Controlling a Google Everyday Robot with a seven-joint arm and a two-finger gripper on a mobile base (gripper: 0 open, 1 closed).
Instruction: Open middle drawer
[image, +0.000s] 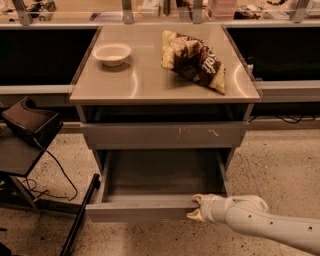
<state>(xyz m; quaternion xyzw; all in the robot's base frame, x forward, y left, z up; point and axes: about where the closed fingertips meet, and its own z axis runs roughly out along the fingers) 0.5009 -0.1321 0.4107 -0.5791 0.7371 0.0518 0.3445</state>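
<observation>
As I stand before it, the tool (198, 210) is nearest to me, low on the right, touching the right end of the front of the middle drawer (140, 211); whether it grips that front I cannot tell. The front runs left to right, mostly left of the tool. The drawer stands pulled out toward me, and its grey inside reaches back under the desk (150, 82).
</observation>
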